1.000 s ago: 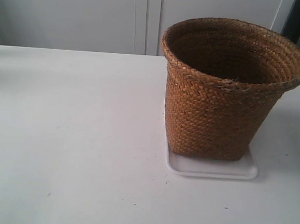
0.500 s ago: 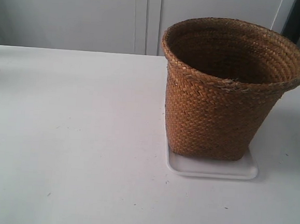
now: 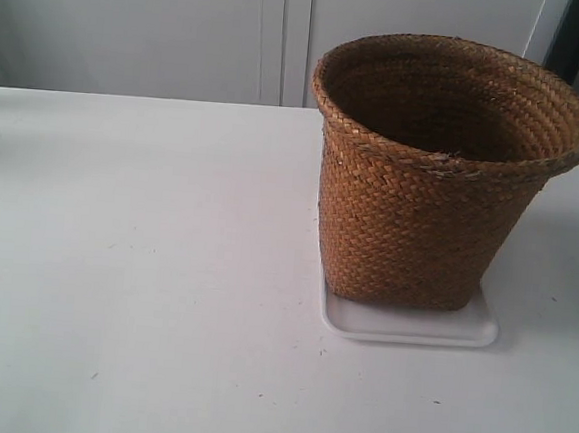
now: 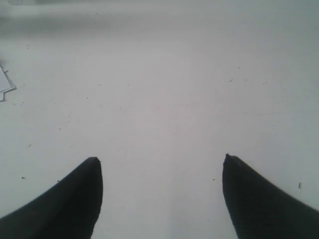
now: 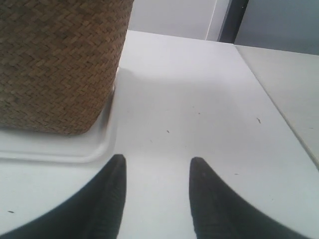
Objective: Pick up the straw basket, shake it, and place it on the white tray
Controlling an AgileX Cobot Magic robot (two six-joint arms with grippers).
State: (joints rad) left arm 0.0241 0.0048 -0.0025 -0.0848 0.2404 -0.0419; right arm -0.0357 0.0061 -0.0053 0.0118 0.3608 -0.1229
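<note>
The brown woven straw basket (image 3: 427, 187) stands upright on the white tray (image 3: 411, 326) at the right of the exterior view. No arm shows in that view. In the right wrist view the straw basket (image 5: 55, 64) rests on the white tray (image 5: 60, 147), and my right gripper (image 5: 157, 160) is open with nothing between its fingers, off the tray's corner and clear of the basket. My left gripper (image 4: 162, 159) is open over bare white table; neither basket nor tray shows in its view.
The white table (image 3: 145, 265) spreads wide to the left of the basket. White cabinet doors (image 3: 184, 28) stand behind it. A second pale tabletop (image 5: 284, 84) adjoins across a seam. White paper scraps (image 4: 5, 84) lie at the left wrist view's edge.
A dark bit of an arm at the exterior view's lower right edge one second ago has gone out of view. Basket and tray have not moved.
</note>
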